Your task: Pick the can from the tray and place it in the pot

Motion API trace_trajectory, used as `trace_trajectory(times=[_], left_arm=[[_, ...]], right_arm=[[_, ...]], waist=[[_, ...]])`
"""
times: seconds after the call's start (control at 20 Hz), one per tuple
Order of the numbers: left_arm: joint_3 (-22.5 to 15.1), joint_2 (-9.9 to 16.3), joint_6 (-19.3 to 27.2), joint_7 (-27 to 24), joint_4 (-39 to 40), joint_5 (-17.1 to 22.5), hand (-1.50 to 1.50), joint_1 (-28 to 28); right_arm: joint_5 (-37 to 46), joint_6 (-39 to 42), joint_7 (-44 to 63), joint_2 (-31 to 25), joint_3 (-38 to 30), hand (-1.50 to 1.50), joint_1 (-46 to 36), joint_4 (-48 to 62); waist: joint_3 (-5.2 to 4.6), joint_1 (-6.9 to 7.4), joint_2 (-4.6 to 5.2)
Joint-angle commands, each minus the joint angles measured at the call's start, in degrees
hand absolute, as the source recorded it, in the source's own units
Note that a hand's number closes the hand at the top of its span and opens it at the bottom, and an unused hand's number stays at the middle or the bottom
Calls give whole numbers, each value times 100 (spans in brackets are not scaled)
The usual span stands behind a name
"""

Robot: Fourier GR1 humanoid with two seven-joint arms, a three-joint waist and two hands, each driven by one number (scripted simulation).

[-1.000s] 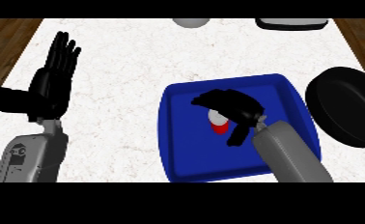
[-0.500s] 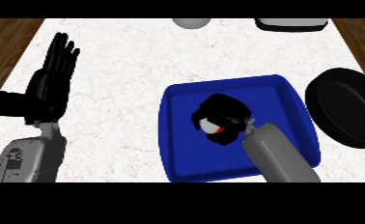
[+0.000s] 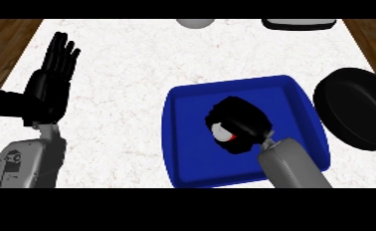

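While you look steeply down, you see a white marbled counter [image 3: 147,125] filling most of the view, with brown wood floor [image 3: 16,28] at its far left and far right corners.

Your right hand [image 3: 238,123] sits over the middle of a blue tray [image 3: 183,140], whose raised rim runs all around that hand. Just to the right of the hand, past the tray's edge, a black pot [image 3: 352,108] lies on the counter, partly cut by the view's border. Well beyond the hand, at the far edge, you can make out a grey round object [image 3: 195,23] and a dark-rimmed dish [image 3: 300,24]; both are cropped.

Your right hand is curled round the can [image 3: 220,132], which shows only as a white end with a touch of red on the hand's left side. That can is within the tray.

Your left hand [image 3: 47,88] rests well apart to the left, fingers straight and pointing up, touching nothing.
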Motion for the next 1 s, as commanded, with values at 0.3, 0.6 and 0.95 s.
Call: trace_trajectory(times=[0.3, 0.6, 0.95], left_arm=[[264, 104, 147, 5, 8, -17, 0, 270], [207, 57, 58, -8, -211, 62, 0, 372], [55, -39, -18, -201, -122, -9, 0, 383]], right_arm=[[799, -281, 1377, -140, 1663, 150, 3383, -3616], [1040, -613, 2135, -580, 1117, 150, 4512, -5983], [643, -896, 2588, -355, 143, 150, 5005, -7495]], waist=[[-6, -528, -145], [4, -359, -84], [7, -191, -12]])
